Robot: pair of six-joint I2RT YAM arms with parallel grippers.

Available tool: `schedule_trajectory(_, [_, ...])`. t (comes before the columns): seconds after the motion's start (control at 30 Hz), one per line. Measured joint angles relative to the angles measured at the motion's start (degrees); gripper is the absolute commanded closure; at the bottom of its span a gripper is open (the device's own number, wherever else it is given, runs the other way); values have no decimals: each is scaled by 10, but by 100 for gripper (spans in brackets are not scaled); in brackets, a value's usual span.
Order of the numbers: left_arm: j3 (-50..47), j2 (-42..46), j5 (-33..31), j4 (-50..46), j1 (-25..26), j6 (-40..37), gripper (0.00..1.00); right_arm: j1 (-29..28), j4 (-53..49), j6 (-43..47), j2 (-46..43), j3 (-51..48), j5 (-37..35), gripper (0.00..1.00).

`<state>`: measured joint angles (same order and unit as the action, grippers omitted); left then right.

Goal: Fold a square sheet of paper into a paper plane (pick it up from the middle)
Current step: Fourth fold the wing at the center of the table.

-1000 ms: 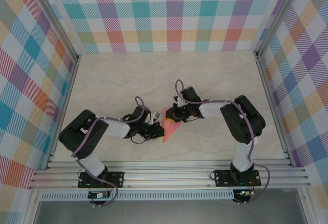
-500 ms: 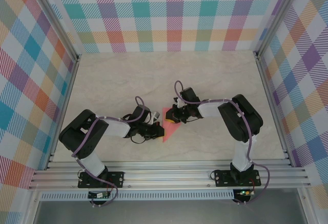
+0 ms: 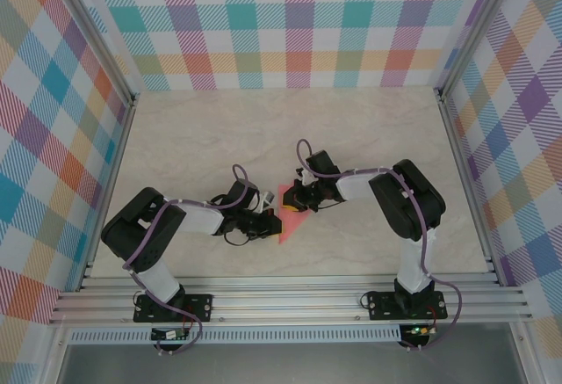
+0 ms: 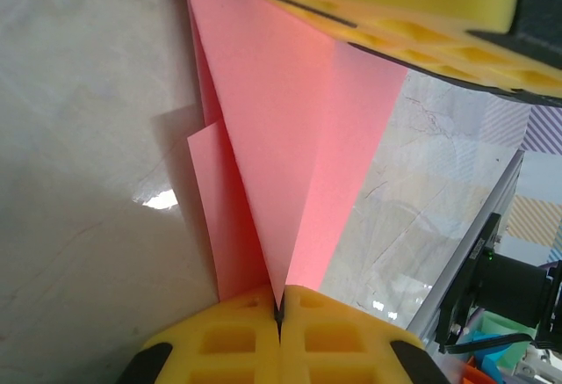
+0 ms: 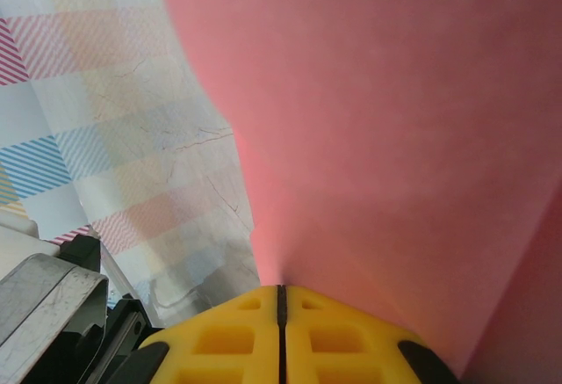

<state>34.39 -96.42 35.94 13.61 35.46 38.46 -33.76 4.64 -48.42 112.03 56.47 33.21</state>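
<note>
Left gripper (image 4: 279, 309), bottom centre of its wrist view: jaws pressed together on the narrow tip of the paper plane (image 4: 290, 164), a salmon-pink creased wedge that widens toward the top of the frame. Right gripper (image 5: 281, 300), bottom centre of its own view: jaws likewise closed, pinching the pink paper's edge. Overhead, the plane sits at frame centre over the pale marbled table (image 3: 193, 138), between both grippers.
</note>
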Motion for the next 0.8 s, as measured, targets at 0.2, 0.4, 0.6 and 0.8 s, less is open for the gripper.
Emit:
schedule_trajectory(0.2, [2,-2,1,-2,0,-3,98,0,-2,0,-12,-7,-13,91])
schedule_trajectory(0.4, [6,-7,12,-5,-4,-4,99,0,-5,5,-28,-20,-26,90])
schedule_trajectory(0.6, [12,-13,23,-15,-7,-7,99,0,-3,7,-28,-23,-23,87])
schedule_trajectory(0.8, [15,-17,31,-17,-7,-8,99,0,4,7,-28,-24,-7,85])
